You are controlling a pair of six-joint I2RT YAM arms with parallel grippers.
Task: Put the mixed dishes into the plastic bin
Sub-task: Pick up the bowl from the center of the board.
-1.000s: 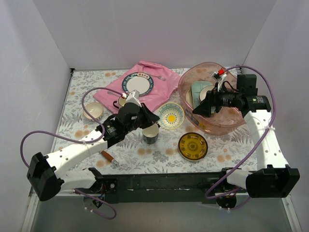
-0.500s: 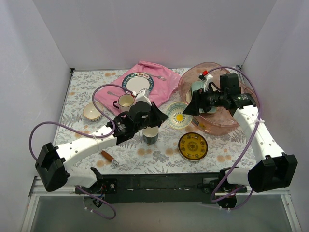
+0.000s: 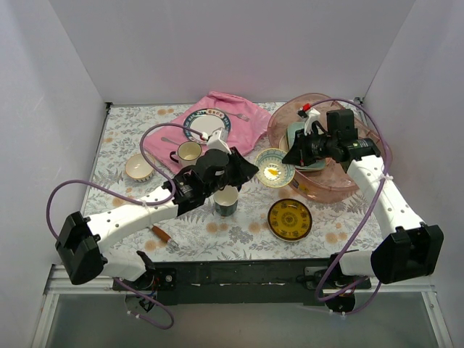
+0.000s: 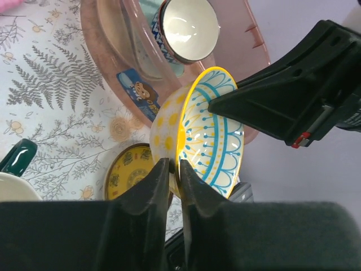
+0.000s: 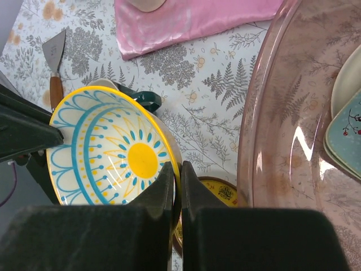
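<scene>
1. Handover step: I'm holding the patterned bowl (image 3: 274, 167) in mid-air between both arms. It is just beside the left wall of the plastic bin (image 3: 341, 187) and not yet over it.
2. I'm reading the left gripper (image 4: 172, 167) as pinched almost shut on the bowl's rim, one finger inside and one outside.
3. I'm reading the right gripper (image 5: 176, 169) as clamped the same way on another part of the rim, jaws nearly closed with the rim between them.
4. I'm seeing the bowl roughly level rather than standing on edge.
5. I'm judging the next move: the left jaws should be opening and backing off first. The right arm can then be carrying the bowl over the bin wall and lowering it beside the cream bowl (image 4: 189, 22) lying inside.
6. I'm flagging slip risk, since it is a thin grip on a glazed rim, so the release should be low.
7. I'm counting the yellow plate (image 3: 290, 219) and dark mug (image 3: 226, 201) as waiting outside the bin.
</scene>
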